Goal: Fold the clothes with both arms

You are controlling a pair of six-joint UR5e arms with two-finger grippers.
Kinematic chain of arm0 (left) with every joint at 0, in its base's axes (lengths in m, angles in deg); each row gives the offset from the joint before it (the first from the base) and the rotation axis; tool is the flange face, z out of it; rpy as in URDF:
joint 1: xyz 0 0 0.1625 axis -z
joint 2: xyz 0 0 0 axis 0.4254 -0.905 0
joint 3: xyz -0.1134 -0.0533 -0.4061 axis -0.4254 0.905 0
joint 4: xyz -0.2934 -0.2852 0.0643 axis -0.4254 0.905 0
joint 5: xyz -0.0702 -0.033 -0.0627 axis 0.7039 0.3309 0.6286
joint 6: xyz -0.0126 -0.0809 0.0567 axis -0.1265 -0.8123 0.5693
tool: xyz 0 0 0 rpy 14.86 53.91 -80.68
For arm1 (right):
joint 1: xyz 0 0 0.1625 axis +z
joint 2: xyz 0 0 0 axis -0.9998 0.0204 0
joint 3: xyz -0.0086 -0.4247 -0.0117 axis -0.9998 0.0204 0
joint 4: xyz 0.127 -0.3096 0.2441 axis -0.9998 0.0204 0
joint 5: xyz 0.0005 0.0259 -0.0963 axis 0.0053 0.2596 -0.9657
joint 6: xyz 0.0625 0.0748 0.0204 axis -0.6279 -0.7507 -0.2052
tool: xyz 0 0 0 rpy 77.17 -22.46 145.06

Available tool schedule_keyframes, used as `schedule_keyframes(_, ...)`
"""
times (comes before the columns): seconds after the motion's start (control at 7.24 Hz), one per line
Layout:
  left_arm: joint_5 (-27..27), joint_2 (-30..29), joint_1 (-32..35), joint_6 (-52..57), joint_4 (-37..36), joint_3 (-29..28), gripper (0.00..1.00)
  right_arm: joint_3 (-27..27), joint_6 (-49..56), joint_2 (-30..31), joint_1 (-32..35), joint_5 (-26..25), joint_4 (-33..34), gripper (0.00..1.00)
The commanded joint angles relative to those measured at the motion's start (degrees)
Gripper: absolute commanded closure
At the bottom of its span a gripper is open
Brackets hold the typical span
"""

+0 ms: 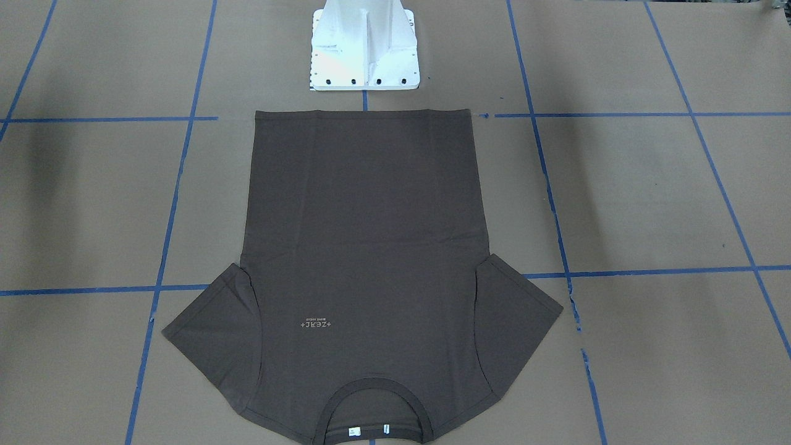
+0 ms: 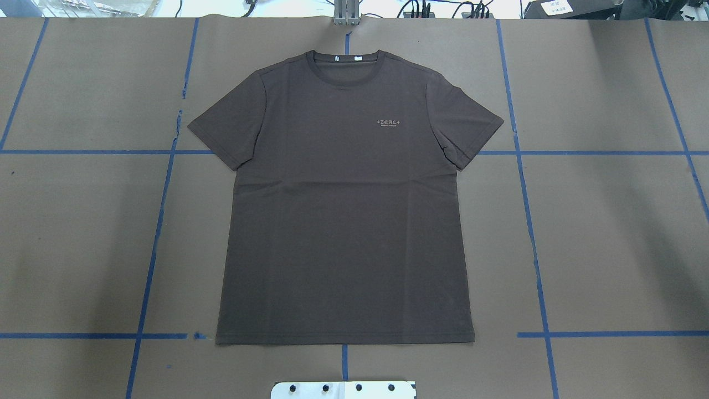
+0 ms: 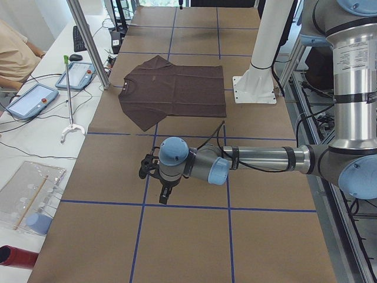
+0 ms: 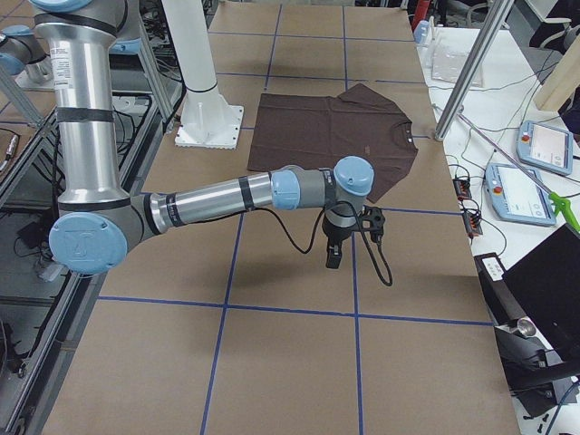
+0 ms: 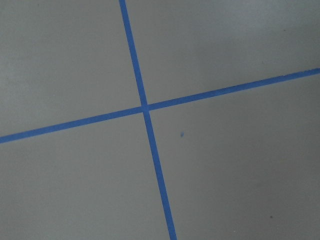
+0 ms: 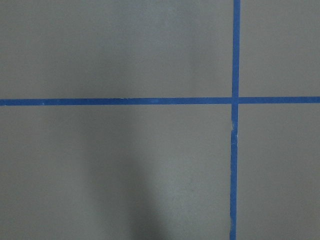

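While the dark brown T-shirt (image 2: 343,221) lies flat and unfolded in the middle of the table (image 2: 609,233), its collar (image 1: 371,383) is partly cut off at the lower edge of the front-facing view. The left gripper (image 3: 163,196) and right gripper (image 4: 333,260) hang over the table, well apart from the shirt. Only side views show them, so I cannot tell whether their jaws stand apart or together. The wrist cameras show just blue tape lines (image 5: 145,107).
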Motion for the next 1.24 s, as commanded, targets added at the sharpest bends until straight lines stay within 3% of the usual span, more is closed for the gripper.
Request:
schedule_keyframes(0.0,-1.1,1.4,-0.1,2.2,1.9,1.3,0.00,0.4,-0.3,0.5,0.0,2.3,-0.2,0.00)
schedule_keyframes(0.41,0.5,2.2,-0.6,2.1,2.2,2.4,0.00,0.3,-0.8,0.2,-0.1,3.9,-1.1,0.00)
schedule_keyframes(0.69,1.9,2.3,-0.6,2.4,3.2,2.0,0.00,1.5,-0.6,0.7,-3.5,4.8,-8.3,0.00)
schedule_keyframes(0.83,2.1,2.6,-0.4,2.2,4.8,2.0,0.00,2.1,-5.5,0.0,-10.0,4.1,-15.7,0.00)
schedule_keyframes(1.1,2.1,2.6,-0.6,1.4,5.3,2.0,0.00,4.9,-27.9,-5.5,-18.8,-5.6,-26.2,0.00)
